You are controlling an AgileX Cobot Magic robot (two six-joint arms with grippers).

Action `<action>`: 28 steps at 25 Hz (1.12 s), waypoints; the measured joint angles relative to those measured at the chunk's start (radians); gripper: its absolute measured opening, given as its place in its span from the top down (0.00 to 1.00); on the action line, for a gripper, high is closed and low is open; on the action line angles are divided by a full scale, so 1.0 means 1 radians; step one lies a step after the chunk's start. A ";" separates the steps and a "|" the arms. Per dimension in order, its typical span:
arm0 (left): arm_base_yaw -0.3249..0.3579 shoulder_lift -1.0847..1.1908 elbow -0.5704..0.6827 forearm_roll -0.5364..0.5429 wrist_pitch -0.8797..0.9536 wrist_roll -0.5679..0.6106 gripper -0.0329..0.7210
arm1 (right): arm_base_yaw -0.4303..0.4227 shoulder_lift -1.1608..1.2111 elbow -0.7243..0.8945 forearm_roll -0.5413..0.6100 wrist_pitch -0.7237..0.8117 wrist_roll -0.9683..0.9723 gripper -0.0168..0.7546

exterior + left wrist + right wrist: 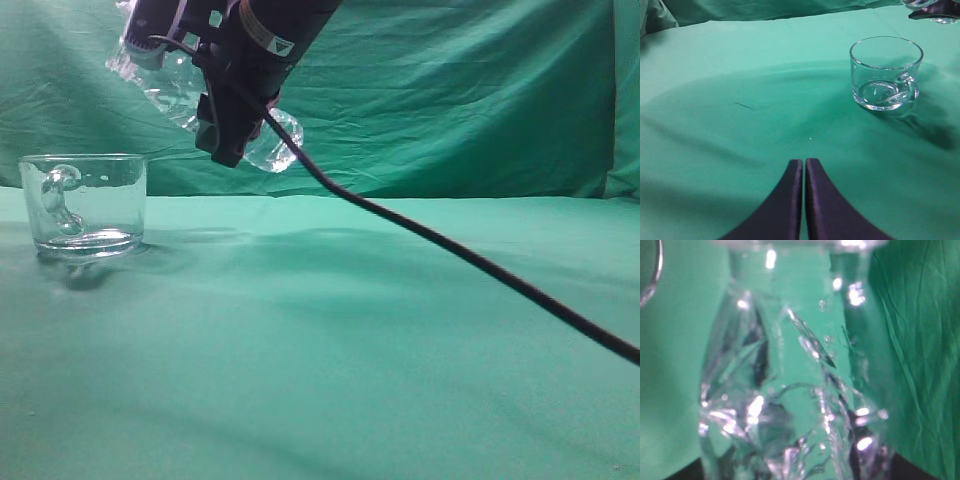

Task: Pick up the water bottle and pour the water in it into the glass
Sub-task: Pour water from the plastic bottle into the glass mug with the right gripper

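Clear glass [85, 203]; clear bottle [190, 95]; green cloth [350, 340].

Open green-draped counter [400, 330], one mug and one cable in the way

The short clear glass mug [84, 204] stands alone at the left; cloth around it lies bare. Above and just right of it hangs the right end effector [222, 135] gripping the tilted clear plastic bottle [185, 95]. A black cable [450, 250] slants down across the right half.
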 joint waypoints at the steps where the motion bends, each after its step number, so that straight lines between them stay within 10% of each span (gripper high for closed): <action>1: 0.000 0.000 0.000 0.000 0.000 0.000 0.96 | 0.000 0.000 0.000 -0.002 0.005 0.000 0.56; 28: 0.000 0.000 0.000 0.000 0.000 0.000 0.96 | 0.000 0.004 -0.006 -0.005 0.034 -0.248 0.56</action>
